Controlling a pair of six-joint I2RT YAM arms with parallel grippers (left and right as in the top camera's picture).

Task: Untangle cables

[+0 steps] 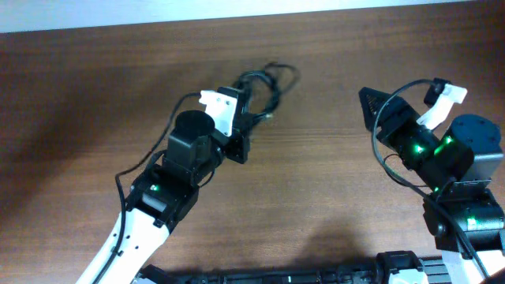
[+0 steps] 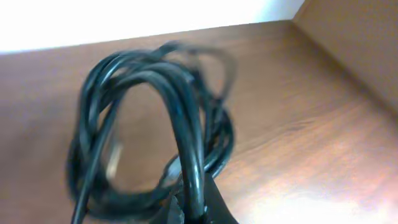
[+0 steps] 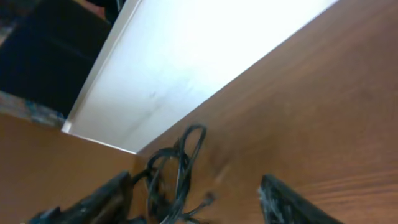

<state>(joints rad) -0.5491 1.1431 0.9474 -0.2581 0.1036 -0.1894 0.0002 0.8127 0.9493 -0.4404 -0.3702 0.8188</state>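
The knotted cables (image 1: 264, 87) hang upper centre of the overhead view above the desk (image 1: 95, 95), one strand clenched in the left pincer (image 2: 198, 210). The right pincer (image 3: 193, 194) gapes, released.

From the lower left an arm reaches to mid-desk, the left gripper (image 1: 246, 125) with its jaws at the near edge of the cables (image 1: 267, 83), a small black tangle of loops held above the brown desk (image 1: 331, 197). The right gripper (image 1: 369, 101) hangs far right, well apart from them.
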